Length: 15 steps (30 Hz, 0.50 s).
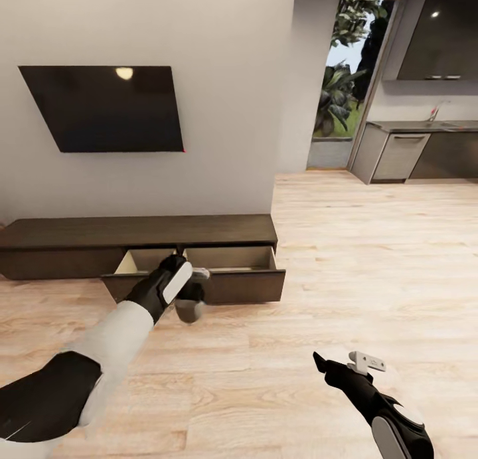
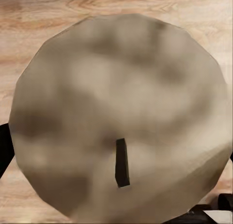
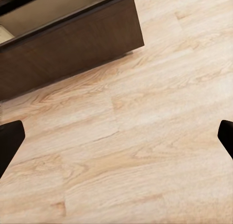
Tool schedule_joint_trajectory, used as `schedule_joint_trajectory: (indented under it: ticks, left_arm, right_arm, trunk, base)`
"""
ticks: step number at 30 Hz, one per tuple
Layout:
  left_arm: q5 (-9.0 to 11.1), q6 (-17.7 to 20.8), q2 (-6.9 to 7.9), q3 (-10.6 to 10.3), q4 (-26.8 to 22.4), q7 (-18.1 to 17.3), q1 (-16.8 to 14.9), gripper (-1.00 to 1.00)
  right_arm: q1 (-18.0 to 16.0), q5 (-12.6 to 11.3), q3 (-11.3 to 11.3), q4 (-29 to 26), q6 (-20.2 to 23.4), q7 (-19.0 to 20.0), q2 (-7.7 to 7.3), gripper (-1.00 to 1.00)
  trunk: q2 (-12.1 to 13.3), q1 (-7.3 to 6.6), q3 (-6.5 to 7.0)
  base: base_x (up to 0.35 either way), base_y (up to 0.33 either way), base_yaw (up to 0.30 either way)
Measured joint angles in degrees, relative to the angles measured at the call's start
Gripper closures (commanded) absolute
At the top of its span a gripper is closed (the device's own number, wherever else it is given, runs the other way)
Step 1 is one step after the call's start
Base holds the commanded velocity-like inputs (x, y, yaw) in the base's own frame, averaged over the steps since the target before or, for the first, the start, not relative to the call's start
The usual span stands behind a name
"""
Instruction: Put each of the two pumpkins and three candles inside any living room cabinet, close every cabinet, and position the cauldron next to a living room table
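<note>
Nearest, at the low right of the head view, hangs the black right gripper (image 1: 332,367) over the pale wooden plank floor (image 1: 372,273); in the right wrist view its two dark fingertips (image 3: 9,144) stand wide apart with only floor between them. Further forward the left gripper (image 1: 191,298) is closed around a short beige-grey pillar candle (image 1: 190,309), whose mottled round top with a dark wick (image 2: 121,117) faces the left wrist camera. It hangs just before the long low dark-brown wooden cabinet (image 1: 139,232), above the front of one of its two pulled-out drawers with pale beige insides (image 1: 229,256). Behind, a black flat screen (image 1: 106,107) is mounted on the light grey wall. Far right is a kitchen with grey units (image 1: 398,155) and a tall window with green plants (image 1: 345,80).
</note>
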Motion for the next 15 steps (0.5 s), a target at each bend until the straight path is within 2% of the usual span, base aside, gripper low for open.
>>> schedule_joint_trajectory:
  ticks: [1,2,3,4,5,9,15]
  left_arm:
    - [-0.21,0.01,-0.11,0.06,3.16,-0.07,-2.66,1.0]
    - [-0.5,0.02,-0.14,0.07,4.69,-0.11,-3.87,1.0]
    - [0.48,-0.41,-0.21,0.2,7.11,-0.16,-6.08,1.0]
    - [-0.17,-0.45,-0.23,0.19,7.98,-0.18,-7.2,1.0]
    - [0.08,-0.69,-0.29,0.26,9.54,-0.22,-8.74,1.0]
    - [0.19,-0.71,-0.44,0.31,11.99,-0.5,-11.08,1.0]
    - [0.23,-1.14,-0.39,0.08,12.48,-1.01,-11.4,1.0]
  right_arm:
    - [0.0,0.0,0.03,0.0,0.0,0.01,0.0,-1.0]
    - [0.0,0.01,0.02,0.01,0.0,0.02,0.0,-1.0]
    - [0.0,0.01,0.01,0.01,0.0,0.03,0.0,-1.0]
    - [0.0,0.01,0.0,0.01,0.0,0.03,0.0,-1.0]
    - [0.0,0.0,0.0,0.01,0.0,0.04,0.0,-1.0]
    - [0.0,0.01,-0.14,0.01,0.0,0.11,0.0,-1.0]
    - [0.0,0.0,-0.18,0.01,0.0,0.18,0.0,-1.0]
  trunk:
    - [0.39,-0.23,0.19]
    - [0.79,-0.45,0.36]
    - [1.2,-0.66,0.54]
    - [1.59,-0.89,0.73]
    - [2.0,-1.1,0.9]
    - [2.41,-1.33,1.08]
    - [2.41,-1.35,1.08]
  base:
    - [0.0,0.0,0.0]
    - [0.0,0.0,0.0]
    - [0.0,0.0,0.0]
    - [0.0,0.0,0.0]
    - [0.0,0.0,0.0]
    - [0.0,0.0,0.0]
    - [0.102,-0.015,0.0]
